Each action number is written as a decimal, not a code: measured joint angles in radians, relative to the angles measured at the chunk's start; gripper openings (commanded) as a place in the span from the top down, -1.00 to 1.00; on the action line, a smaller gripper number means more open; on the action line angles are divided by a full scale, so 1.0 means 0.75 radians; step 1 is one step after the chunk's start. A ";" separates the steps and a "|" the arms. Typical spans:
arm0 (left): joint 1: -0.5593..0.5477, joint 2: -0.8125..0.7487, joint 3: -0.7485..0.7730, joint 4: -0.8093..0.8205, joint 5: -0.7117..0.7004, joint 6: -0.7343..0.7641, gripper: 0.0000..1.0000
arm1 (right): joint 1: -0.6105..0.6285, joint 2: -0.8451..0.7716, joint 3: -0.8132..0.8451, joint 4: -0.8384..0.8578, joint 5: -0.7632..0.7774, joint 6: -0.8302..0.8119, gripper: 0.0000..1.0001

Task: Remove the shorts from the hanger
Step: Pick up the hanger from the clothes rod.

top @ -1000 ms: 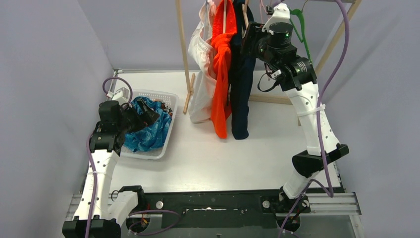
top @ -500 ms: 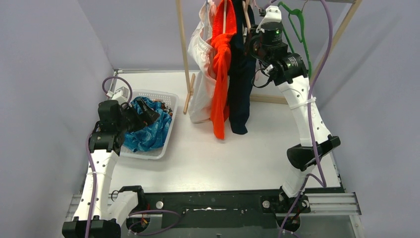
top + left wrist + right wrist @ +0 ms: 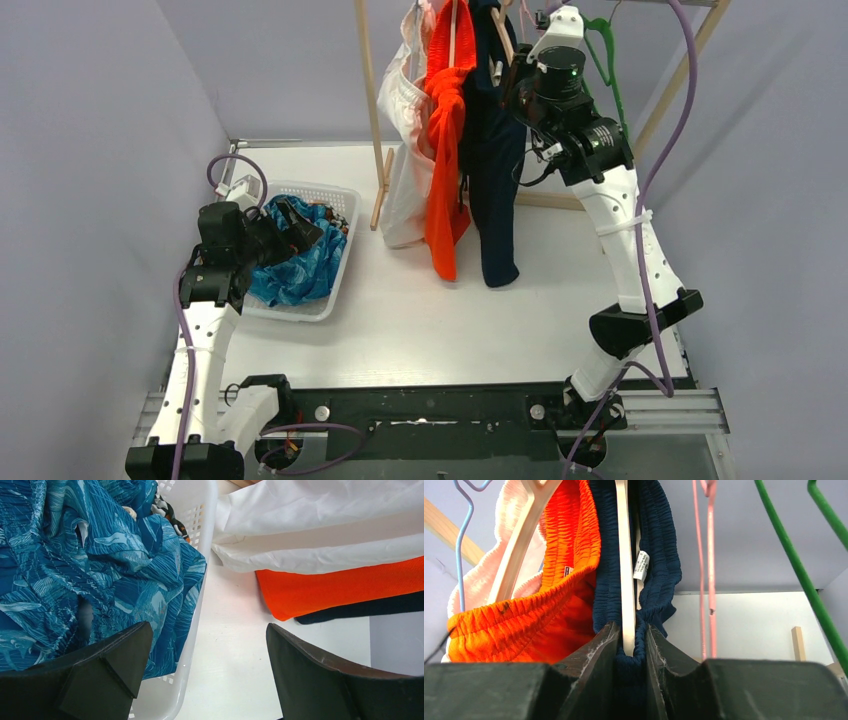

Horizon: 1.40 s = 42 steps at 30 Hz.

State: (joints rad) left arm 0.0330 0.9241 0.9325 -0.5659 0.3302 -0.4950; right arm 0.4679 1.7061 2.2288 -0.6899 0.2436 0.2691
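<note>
Three pairs of shorts hang from the rail at the back: white shorts (image 3: 405, 150), bright orange shorts (image 3: 445, 150) and dark navy shorts (image 3: 492, 170). High up beside the rail, my right gripper (image 3: 629, 647) is shut on the navy shorts' waistband (image 3: 656, 550), pinching it around the tip of a pale wooden hanger (image 3: 624, 555). The teal-blue patterned shorts (image 3: 300, 265) lie in the white basket (image 3: 335, 195), with a bit of camouflage fabric (image 3: 170, 512) behind them. My left gripper (image 3: 207, 645) hangs open over the basket's right rim (image 3: 197, 625), holding nothing.
A pink hanger (image 3: 706, 555) and a green hanger (image 3: 796, 565) hang bare to the right of the navy shorts. A light blue wire hanger (image 3: 460, 540) carries the white pair. Wooden rack legs (image 3: 372, 110) stand on the table to the right of the basket.
My right gripper has closed on the navy waistband and shifted slightly right. The navy shorts' lower end has swung right and toward the front. The left arm has stayed still.
</note>
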 measured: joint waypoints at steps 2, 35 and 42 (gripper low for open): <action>0.000 0.000 0.000 0.000 0.000 -0.004 -0.70 | 0.007 -0.006 0.000 -0.001 0.019 -0.012 1.00; 0.001 0.008 0.000 0.000 -0.001 -0.029 -0.70 | 0.096 -0.013 0.098 0.057 0.145 -0.200 1.00; 0.000 0.006 0.000 -0.001 -0.001 -0.028 -0.70 | 0.141 -0.049 0.028 0.075 0.190 -0.197 1.00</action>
State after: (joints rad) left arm 0.0330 0.9287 0.9325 -0.5663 0.3298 -0.5163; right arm 0.5735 1.6691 2.2498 -0.6334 0.3862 0.1211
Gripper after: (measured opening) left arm 0.848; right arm 0.203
